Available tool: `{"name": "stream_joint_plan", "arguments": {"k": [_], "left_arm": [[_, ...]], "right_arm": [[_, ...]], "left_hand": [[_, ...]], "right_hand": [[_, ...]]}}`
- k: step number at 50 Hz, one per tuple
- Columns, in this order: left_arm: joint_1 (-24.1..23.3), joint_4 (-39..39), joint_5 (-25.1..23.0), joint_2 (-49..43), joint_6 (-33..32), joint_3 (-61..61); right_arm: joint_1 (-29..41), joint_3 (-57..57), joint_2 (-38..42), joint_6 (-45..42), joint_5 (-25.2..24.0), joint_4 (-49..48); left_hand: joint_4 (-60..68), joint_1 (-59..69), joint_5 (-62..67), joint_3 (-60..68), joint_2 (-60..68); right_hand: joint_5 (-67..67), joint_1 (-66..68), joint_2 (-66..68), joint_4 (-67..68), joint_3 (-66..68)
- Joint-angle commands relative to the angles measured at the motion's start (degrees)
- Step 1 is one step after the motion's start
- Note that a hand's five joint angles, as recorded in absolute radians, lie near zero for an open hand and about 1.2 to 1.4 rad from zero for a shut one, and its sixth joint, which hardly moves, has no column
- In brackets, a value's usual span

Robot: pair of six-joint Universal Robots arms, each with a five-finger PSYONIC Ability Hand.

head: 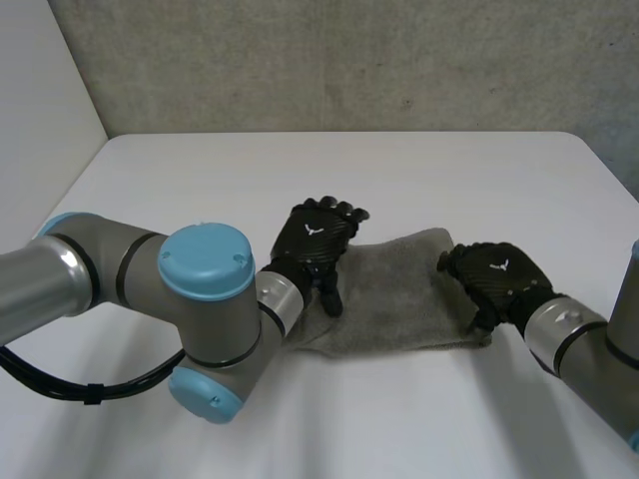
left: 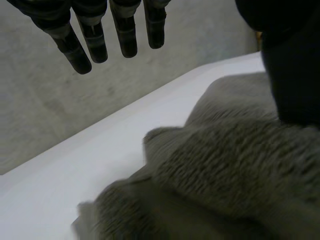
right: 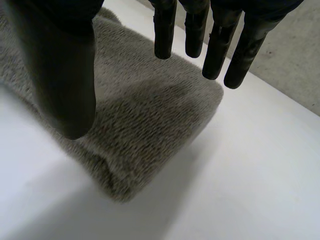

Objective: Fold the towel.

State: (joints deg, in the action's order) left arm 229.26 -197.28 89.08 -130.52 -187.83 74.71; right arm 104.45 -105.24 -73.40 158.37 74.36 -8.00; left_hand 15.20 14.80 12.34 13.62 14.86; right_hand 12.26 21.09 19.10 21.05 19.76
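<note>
The left hand (head: pixel 315 239) sits over the left end of the grey towel (head: pixel 399 294), its fingers (left: pixel 125 35) straight, a little apart and lifted clear of the cloth, thumb low beside the pile, gripping nothing; the right hand (head: pixel 496 274) hangs over the towel's right end, fingers (right: pixel 217 50) straight and loosely spread, thumb straight, holding nothing; each hand's back bears a small white mark, too small to read; the folded towel lies flat on the white surface (head: pixel 399 170), its long axis running from one hand to the other.
</note>
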Motion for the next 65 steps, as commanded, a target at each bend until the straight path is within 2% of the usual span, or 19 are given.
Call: {"name": "stream_joint_plan", "arguments": {"k": [1, 7, 15, 24, 32, 41, 45, 48, 50, 51, 55, 58, 59, 60, 61, 62, 63, 64, 65], "left_arm": [[2.1, -0.1, 4.3, -1.2, -0.6, -0.4], [2.2, -0.2, 5.3, -2.7, -1.2, -0.7], [2.8, 0.1, 13.9, -3.5, -5.5, -2.5], [2.5, 0.2, 14.6, -1.1, -5.0, -1.2], [0.4, 0.2, 14.7, 1.3, -5.0, 0.3], [2.5, 0.3, 15.0, 7.1, -5.0, 3.2], [7.3, 0.2, 15.3, 10.4, -4.9, 5.8], [8.8, 0.2, 15.2, 11.5, -4.9, 6.7], [11.5, 0.1, 14.5, 13.4, -4.8, 8.5], [12.8, 0.1, 14.5, 14.4, -4.8, 9.4], [13.8, 0.1, 13.8, 15.3, -4.2, 10.8], [14.0, -0.2, 11.4, 15.4, -2.6, 12.0], [14.0, -0.2, 10.1, 15.4, -1.7, 12.4], [14.0, -0.2, 10.1, 15.4, -1.7, 12.4], [13.8, -0.3, 8.8, 15.4, -0.8, 12.6], [13.8, -0.3, 8.8, 15.4, -0.8, 12.6], [13.8, -0.4, 8.0, 15.4, -0.2, 12.6], [13.6, -0.5, 7.4, 15.4, 0.4, 12.4], [13.6, -0.5, 7.4, 15.4, 0.4, 12.4]], "right_arm": [[0.1, -2.8, 2.2, -1.2, 0.3, -4.6], [0.1, -2.3, 4.8, -2.9, 2.0, -6.3], [0.0, -2.0, 6.9, -7.7, 5.1, -7.1], [0.1, -1.6, 6.1, -10.5, 7.8, -8.3], [2.8, 2.8, 3.4, -17.8, 11.1, -7.9], [19.0, 14.7, 5.5, -25.6, 12.6, -8.0], [26.8, 19.8, 11.4, -29.4, 11.1, -8.3], [29.2, 21.1, 13.5, -30.4, 10.2, -8.1], [32.6, 22.0, 16.9, -32.7, 5.3, -7.6], [33.3, 21.7, 18.2, -33.9, 1.7, -7.4], [33.4, 21.8, 20.0, -35.7, -2.8, -5.9], [33.0, 21.9, 20.1, -35.0, -2.6, -4.0], [32.9, 21.4, 19.6, -34.2, -2.3, -3.8], [32.9, 21.4, 19.6, -34.2, -2.3, -3.8], [32.7, 21.0, 18.4, -32.5, -1.9, -3.6], [32.7, 20.9, 18.4, -32.5, -1.9, -3.6], [31.5, 20.0, 15.9, -29.9, -1.6, -3.6], [29.6, 18.6, 13.2, -26.5, -1.6, -3.7], [29.6, 18.6, 13.2, -26.4, -1.6, -3.7]], "left_hand": [[-4.0, -3.6, -11.1, -2.4, -3.6], [-3.6, -3.2, -10.8, -2.1, -3.3], [-3.8, -3.4, -10.9, -2.2, -3.5], [-3.8, -3.4, -10.9, -2.2, -3.5], [-4.0, -3.6, -11.1, -2.4, -3.6], [-4.1, -3.7, -11.3, -2.6, -3.8], [-4.1, -3.7, -11.3, -2.6, -3.8], [-4.1, -3.7, -11.3, -2.6, -3.8], [-4.3, -3.9, -11.4, -2.7, -4.0], [-4.3, -3.9, -11.4, -2.7, -4.0], [-4.5, -4.1, -11.6, -2.9, -4.1], [-4.5, -4.1, -11.6, -2.9, -4.1], [-4.5, -4.1, -11.6, -2.9, -4.1], [-4.5, -4.1, -11.6, -2.9, -4.1], [-4.5, -4.1, -11.6, -2.9, -4.1], [-4.5, -4.1, -11.6, -2.9, -4.1], [-4.5, -4.1, -11.6, -2.9, -4.1], [-4.5, -4.1, -11.6, -2.9, -4.1], [-4.5, -4.1, -11.6, -2.9, -4.1]], "right_hand": [[10.6, 11.8, 13.8, 11.9, 13.2], [29.7, 30.9, 32.9, 30.9, 32.2], [57.7, 58.9, 60.9, 58.9, 60.2], [57.7, 58.9, 60.9, 58.9, 60.2], [57.7, 58.9, 60.9, 58.9, 60.2], [57.7, 58.9, 60.9, 58.9, 60.2], [57.7, 58.9, 60.9, 58.9, 60.2], [57.7, 58.9, 60.9, 58.9, 60.2], [57.7, 58.9, 60.9, 58.9, 60.2], [57.7, 58.9, 60.9, 58.9, 60.2], [57.7, 58.9, 60.9, 58.9, 60.2], [57.7, 58.9, 60.9, 58.9, 60.2], [42.1, 43.3, 45.3, 43.4, 44.6], [42.0, 43.2, 45.2, 43.2, 44.5], [18.5, 19.7, 21.7, 19.7, 21.0], [18.3, 19.4, 21.4, 19.5, 20.8], [4.8, 5.9, 7.9, 6.0, 7.3], [-0.4, 0.8, 2.8, 0.9, 2.1], [-0.4, 0.8, 2.8, 0.8, 2.1]]}}
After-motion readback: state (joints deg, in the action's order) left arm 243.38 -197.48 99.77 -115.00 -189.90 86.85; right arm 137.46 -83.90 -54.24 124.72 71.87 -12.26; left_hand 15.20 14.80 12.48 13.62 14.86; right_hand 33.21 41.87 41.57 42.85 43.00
